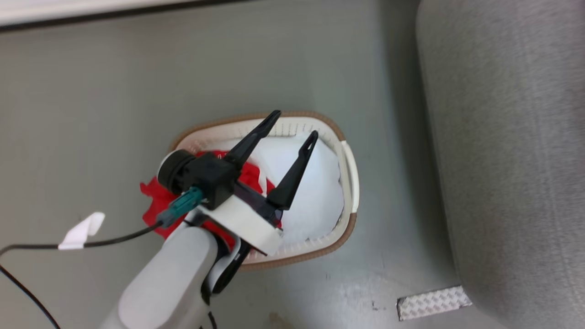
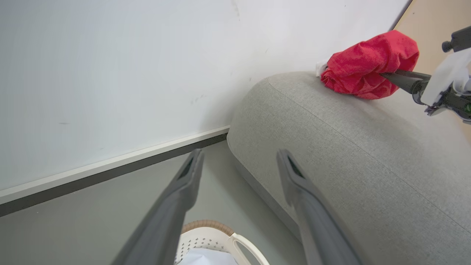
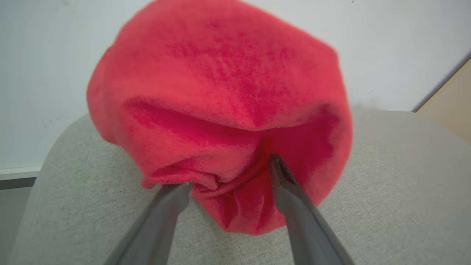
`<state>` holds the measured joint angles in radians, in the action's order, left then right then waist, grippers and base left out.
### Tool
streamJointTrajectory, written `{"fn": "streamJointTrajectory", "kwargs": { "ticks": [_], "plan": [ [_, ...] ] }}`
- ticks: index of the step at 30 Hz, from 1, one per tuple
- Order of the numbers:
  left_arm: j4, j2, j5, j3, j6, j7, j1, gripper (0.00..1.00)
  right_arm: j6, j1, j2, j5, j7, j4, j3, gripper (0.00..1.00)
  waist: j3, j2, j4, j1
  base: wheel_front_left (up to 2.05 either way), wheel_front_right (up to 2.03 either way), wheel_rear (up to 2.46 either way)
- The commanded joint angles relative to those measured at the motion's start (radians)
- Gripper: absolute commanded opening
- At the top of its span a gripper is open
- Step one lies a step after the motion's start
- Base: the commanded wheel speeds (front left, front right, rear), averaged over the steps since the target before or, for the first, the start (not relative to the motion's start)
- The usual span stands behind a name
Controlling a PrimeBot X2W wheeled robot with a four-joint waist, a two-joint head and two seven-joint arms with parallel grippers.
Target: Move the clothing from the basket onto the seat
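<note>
The white perforated basket (image 1: pixel 348 183) with its brown rim stands on the grey floor beside the grey seat (image 1: pixel 502 137). Red clothing (image 1: pixel 155 201) spills over the basket's left rim, partly hidden by my left arm. Above the basket my left gripper (image 1: pixel 294 124) hangs open with nothing in it, fingers pointing toward the seat (image 2: pixel 331 147). On the seat's rounded top lies a bunched red garment (image 2: pixel 368 66). My right gripper (image 3: pixel 228 173) is open, its fingers (image 3: pixel 290 198) spread and pushed into that red garment (image 3: pixel 220 92), which rests on the seat (image 3: pixel 397 191).
A plain white sheet (image 1: pixel 315 183) fills the basket's right half. A black cable with a white tag (image 1: pixel 82 230) hangs from my left gripper above the floor at the left. A metal plate (image 1: pixel 432 301) lies by the seat's base. A white wall and dark baseboard (image 2: pixel 110 169) stand behind.
</note>
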<state>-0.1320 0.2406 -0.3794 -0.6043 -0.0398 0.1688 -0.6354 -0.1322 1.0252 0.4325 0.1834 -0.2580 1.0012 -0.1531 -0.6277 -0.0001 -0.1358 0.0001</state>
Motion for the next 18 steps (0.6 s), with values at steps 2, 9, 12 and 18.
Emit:
{"fn": "streamJointTrajectory", "kwargs": {
  "ticks": [2, 9, 12, 18],
  "plan": [
    [-0.016, 0.014, -0.023, 0.014, 0.004, 0.024, 0.042, 1.0, 0.003, -0.106, -0.005, 0.008, -0.006, -0.074, -0.001, 1.0, 0.107, 0.0001, -0.019, -0.0001, 0.0, 0.0, 0.0],
    [-0.066, 0.024, -0.075, 0.059, 0.033, 0.072, 0.165, 1.0, 0.003, -0.408, -0.062, 0.02, -0.005, -0.25, 0.012, 1.0, 0.287, 0.0001, -0.008, -0.0001, 0.0, 0.0, 0.0],
    [-0.075, 0.024, -0.1, 0.084, 0.05, 0.082, 0.228, 1.0, 0.003, -0.522, -0.09, 0.026, -0.006, -0.319, 0.025, 1.0, 0.359, 0.0001, 0.004, -0.0001, 0.0, 0.0, 0.0],
    [-0.077, 0.044, -0.105, 0.137, 0.089, 0.095, 0.356, 1.0, 0.003, -0.699, -0.14, 0.009, -0.006, -0.446, 0.07, 1.0, 0.471, 0.0001, 0.034, -0.0001, 0.0, 0.0, 0.0]
  ]
}}
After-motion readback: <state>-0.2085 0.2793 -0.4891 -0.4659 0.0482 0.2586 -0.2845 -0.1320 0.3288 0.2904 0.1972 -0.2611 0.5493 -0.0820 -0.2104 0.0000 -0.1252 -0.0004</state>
